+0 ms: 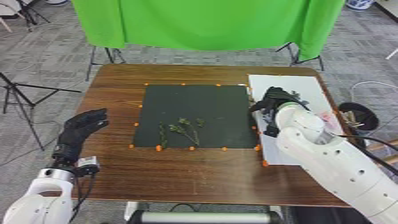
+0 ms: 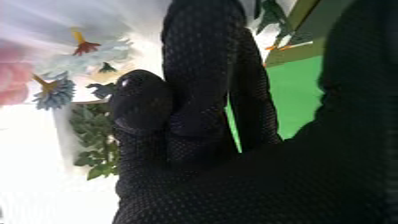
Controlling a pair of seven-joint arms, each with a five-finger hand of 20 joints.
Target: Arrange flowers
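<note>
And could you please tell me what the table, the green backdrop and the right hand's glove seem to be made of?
Table: wood or wood-look laminate, smooth and brown with streaky grain.
Green backdrop: probably matte cloth, as it hangs in soft folds.
Right hand: black fabric glove, perhaps knitted, by its fine mesh texture.

White rounded arms (image 1: 333, 165), dark round dots (image 1: 362, 171) | left hand (image 1: 78, 131), right hand (image 1: 277, 96): black mesh gloves (image 2: 222, 185) | black cables (image 1: 91, 170)

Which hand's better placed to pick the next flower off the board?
Right, likely: the black-gloved right hand is over the flat white board; the black-gloved left hand is left of the rectangular dark mat.
</note>
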